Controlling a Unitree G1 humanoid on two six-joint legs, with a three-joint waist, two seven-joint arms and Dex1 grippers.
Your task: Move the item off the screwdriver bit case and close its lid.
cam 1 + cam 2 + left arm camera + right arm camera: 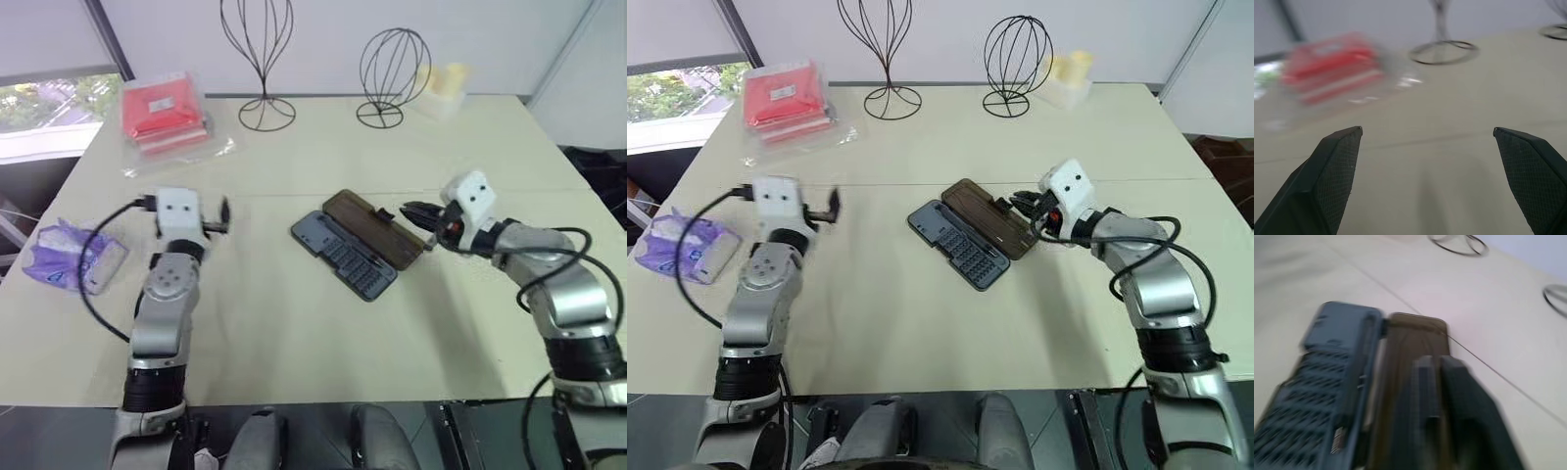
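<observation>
The screwdriver bit case lies open mid-table, its dark grey tray showing rows of bits with nothing on top. Its brown lid lies flat beside the tray, on the side toward my right arm. The item, a purple-and-white tissue pack, rests on the table far to the left, apart from the case. My left gripper hovers open and empty between the pack and the case, its black fingers wide apart. My right gripper is at the lid's outer edge, well above the table.
A red packet in clear wrapping lies at the back left. Two black wire stands and a pale yellow object sit along the far edge. A seam crosses the beige table.
</observation>
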